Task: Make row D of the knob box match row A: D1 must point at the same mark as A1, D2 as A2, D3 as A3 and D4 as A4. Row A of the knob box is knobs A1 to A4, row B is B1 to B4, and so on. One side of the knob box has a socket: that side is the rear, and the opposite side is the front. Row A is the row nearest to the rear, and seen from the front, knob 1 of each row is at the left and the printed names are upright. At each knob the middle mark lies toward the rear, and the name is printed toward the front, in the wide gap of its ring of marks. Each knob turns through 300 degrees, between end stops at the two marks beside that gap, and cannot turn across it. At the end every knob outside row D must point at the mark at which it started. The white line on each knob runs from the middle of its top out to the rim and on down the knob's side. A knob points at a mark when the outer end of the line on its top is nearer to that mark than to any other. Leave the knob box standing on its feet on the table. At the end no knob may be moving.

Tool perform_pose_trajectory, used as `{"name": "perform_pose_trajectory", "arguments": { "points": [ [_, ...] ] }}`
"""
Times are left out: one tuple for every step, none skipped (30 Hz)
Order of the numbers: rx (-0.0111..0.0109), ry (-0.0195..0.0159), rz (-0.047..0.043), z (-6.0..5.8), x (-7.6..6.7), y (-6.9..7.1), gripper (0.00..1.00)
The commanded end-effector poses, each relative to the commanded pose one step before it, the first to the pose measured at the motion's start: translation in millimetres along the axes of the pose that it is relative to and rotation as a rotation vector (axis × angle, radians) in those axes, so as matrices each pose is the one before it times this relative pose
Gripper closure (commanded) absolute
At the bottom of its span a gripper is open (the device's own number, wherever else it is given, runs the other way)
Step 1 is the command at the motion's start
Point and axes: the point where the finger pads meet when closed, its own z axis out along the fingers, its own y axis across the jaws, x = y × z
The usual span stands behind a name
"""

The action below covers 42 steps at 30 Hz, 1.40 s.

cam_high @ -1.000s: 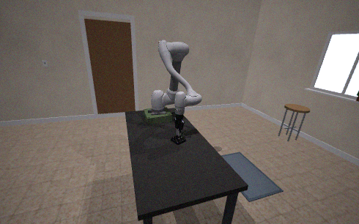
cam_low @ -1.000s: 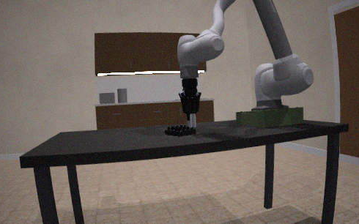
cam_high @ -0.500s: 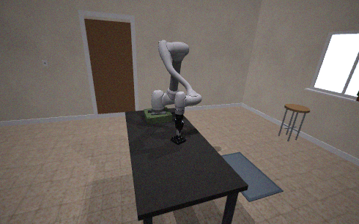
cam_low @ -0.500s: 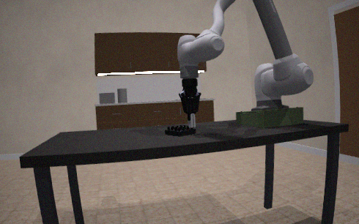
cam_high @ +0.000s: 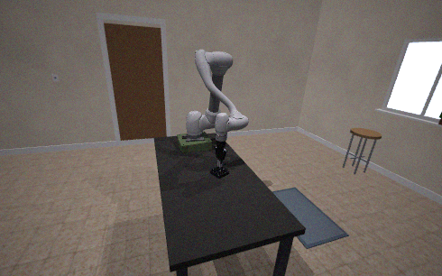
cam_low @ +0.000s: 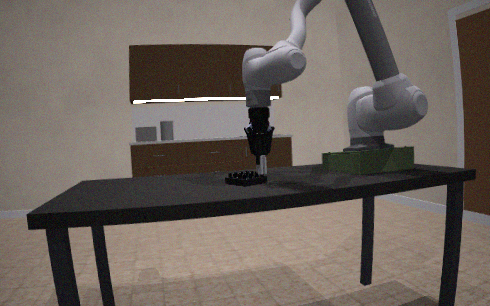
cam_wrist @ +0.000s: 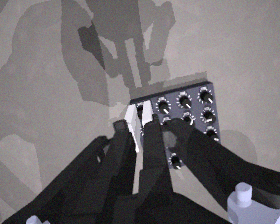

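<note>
Here the black two-finger gripper [cam_wrist: 143, 117] pinches a corner knob of the small black knob box [cam_wrist: 191, 119] (which knob is unclear); rotate slowly, staying centred, sparing neighbours.

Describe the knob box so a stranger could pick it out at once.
Find the long dark table in the middle of the room and the white arm mounted at its far end. Directly beneath the arm's gripper sits the knob box: a small, flat black square studded with round knobs, unlike the green base block.
</note>
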Motion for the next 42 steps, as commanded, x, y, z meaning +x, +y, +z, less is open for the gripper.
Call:
{"name": "perform_pose_trajectory", "arguments": {
  "points": [
    [0.00182, -0.00274, 0.00009, 2.3, -1.41, -1.2, 0.95],
    [0.0, 0.0, 0.0, 0.0, 0.0, 0.0, 0.95],
    [0.0, 0.0, 0.0, 0.0, 0.0, 0.0, 0.95],
    [0.0, 0.0, 0.0, 0.0, 0.0, 0.0, 0.95],
    [0.0, 0.0, 0.0, 0.0, 0.0, 0.0, 0.95],
    [0.0, 0.0, 0.0, 0.0, 0.0, 0.0, 0.95],
    [0.0, 0.0, 0.0, 0.0, 0.0, 0.0, 0.95],
    [0.0, 0.0, 0.0, 0.0, 0.0, 0.0, 0.95],
    [0.0, 0.0, 0.0, 0.0, 0.0, 0.0, 0.95],
    [0.0, 0.0, -0.00001, 0.0, 0.0, 0.0, 0.95],
    [0.0, 0.0, -0.00008, 0.0, 0.0, 0.0, 0.95],
    [0.0, 0.0, -0.00023, 0.0, 0.0, 0.0, 0.95],
    [0.0, 0.0, -0.00043, 0.0, 0.0, 0.0, 0.95],
    [0.0, 0.0, -0.0007, 0.0, 0.0, 0.0, 0.95],
    [0.0, 0.0, -0.00102, 0.0, 0.0, 0.0, 0.95],
    [0.0, 0.0, -0.0014, 0.0, 0.0, 0.0, 0.95],
    [0.0, 0.0, -0.00183, 0.0, 0.0, 0.0, 0.95],
    [0.0, 0.0, -0.0023, 0.0, 0.0, 0.0, 0.95],
    [0.0, 0.0, -0.00281, 0.0, 0.0, 0.0, 0.95],
    [0.0, 0.0, -0.00337, 0.0, 0.0, 0.0, 0.95],
    [0.0, 0.0, -0.00395, 0.0, 0.0, 0.0, 0.95],
    [0.0, 0.0, 0.0, 0.0, 0.0, 0.0, 0.95],
    [0.0, 0.0, 0.0, 0.0, 0.0, 0.0, 0.95],
    [0.0, 0.0, -0.00457, 0.0, 0.0, 0.0, 0.95],
    [0.0, 0.0, -0.00522, 0.0, 0.0, 0.0, 0.95],
    [0.0, 0.0, -0.0059, 0.0, 0.0, 0.0, 0.95],
    [0.0, 0.0, -0.00659, 0.0, 0.0, 0.0, 0.95],
    [0.0, 0.0, -0.00731, 0.0, 0.0, 0.0, 0.95],
    [0.0, 0.0, -0.00804, 0.0, 0.0, 0.0, 0.95],
    [0.0, 0.0, -0.00879, 0.0, 0.0, 0.0, 0.95],
    [0.0, 0.0, -0.00955, 0.0, 0.0, 0.0, 0.95],
    [0.0, 0.0, -0.01032, 0.0, 0.0, 0.0, 0.95],
    [0.0, 0.0, -0.01109, 0.0, 0.0, 0.0, 0.95],
    [0.0, 0.0, -0.01187, 0.0, 0.0, 0.0, 0.95],
    [0.0, 0.0, -0.01265, 0.0, 0.0, 0.0, 0.95],
    [0.0, 0.0, -0.01342, 0.0, 0.0, 0.0, 0.95],
    [0.0, 0.0, -0.01419, 0.0, 0.0, 0.0, 0.95],
    [0.0, 0.0, -0.01496, 0.0, 0.0, 0.0, 0.95],
    [0.0, 0.0, 0.0, 0.0, 0.0, 0.0, 0.95],
    [0.0, 0.0, 0.0, 0.0, 0.0, 0.0, 0.95],
    [0.0, 0.0, -0.01572, 0.0, 0.0, 0.0, 0.95],
    [0.0, 0.0, -0.01646, 0.0, 0.0, 0.0, 0.95]
  ]
}}
